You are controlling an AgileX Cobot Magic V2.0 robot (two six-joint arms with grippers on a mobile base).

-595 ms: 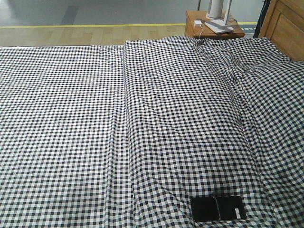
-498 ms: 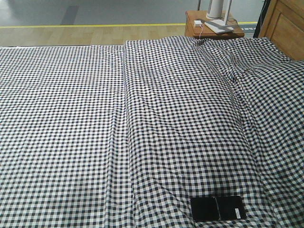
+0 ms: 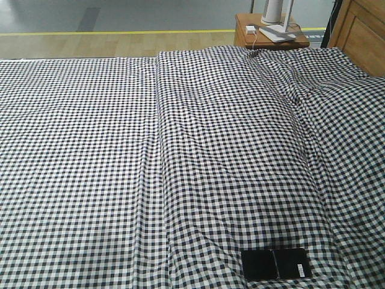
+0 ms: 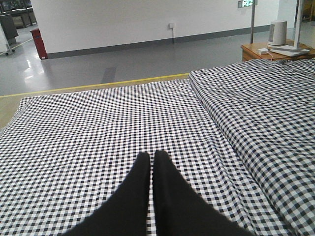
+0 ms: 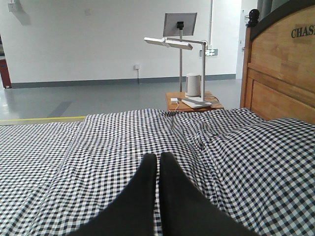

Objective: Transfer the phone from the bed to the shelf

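Note:
The phone [image 3: 276, 264], a glossy black slab with a seam across its middle and a small white sticker, lies flat on the bed [image 3: 180, 162] near the front edge, right of centre. Black-and-white check sheet covers the bed, and the wooden headboard [image 3: 361, 33] rises at the right. The front view shows neither gripper. My left gripper [image 4: 151, 156] hangs over the sheet with its black fingers [image 4: 141, 167] pressed together and nothing between them. My right gripper [image 5: 158, 158] is shut the same way, empty, pointing toward the far side of the bed. The shelf is out of view.
A small brown bedside table [image 3: 274, 37] stands beyond the bed's far right corner with a white lamp base, a charger and a cylinder [image 5: 194, 84] on it. A desk lamp [image 5: 170, 43] rises above it. Grey floor with a yellow line [image 3: 114, 32] lies past the bed.

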